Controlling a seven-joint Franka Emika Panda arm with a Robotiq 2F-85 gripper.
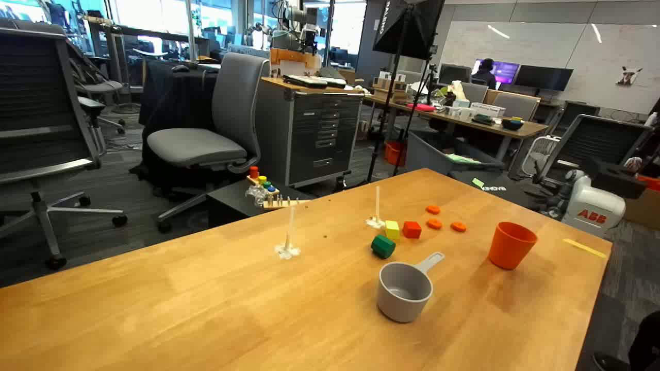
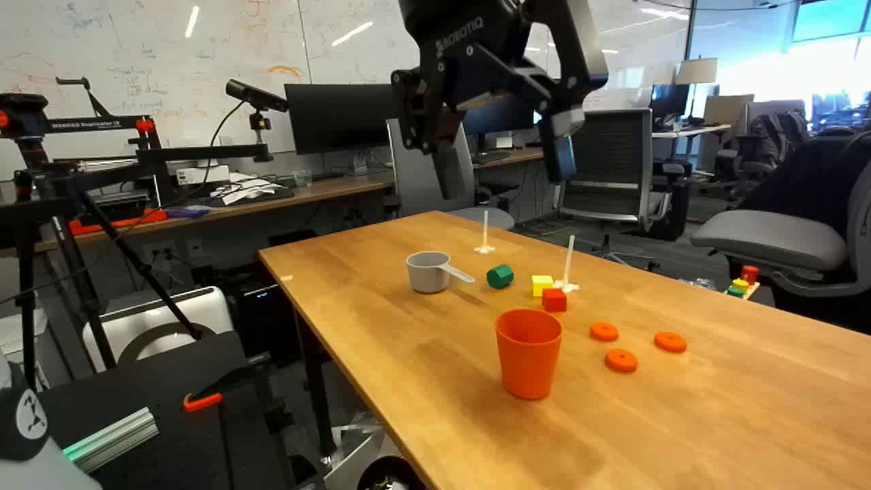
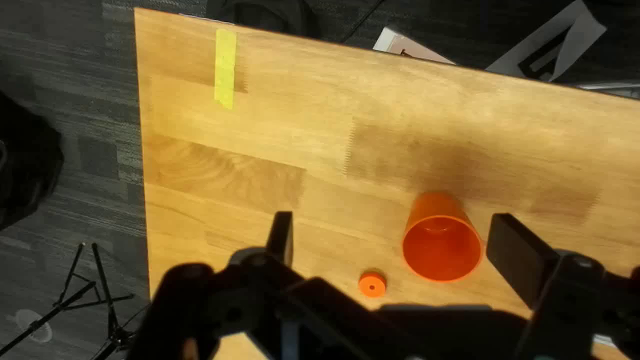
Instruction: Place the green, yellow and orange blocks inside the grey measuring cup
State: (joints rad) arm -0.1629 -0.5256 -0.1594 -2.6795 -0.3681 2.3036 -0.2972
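Gaping wide, the gripper (image 2: pixel 508 175) hangs; between measuring cup (image 1: pixel 399 310) and table edge (image 1: pixel 350 198) lie green block (image 1: pixel 383 247), yellow block (image 1: pixel 392 230), orange block (image 1: pixel 412 230).

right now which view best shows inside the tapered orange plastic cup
The wrist view: it looks down into the orange plastic cup, large and unobstructed. Both exterior views show its outer wall, with less of the inside.

matt plastic measuring cup (image 1: pixel 403 305), wooden table (image 1: pixel 206 299)
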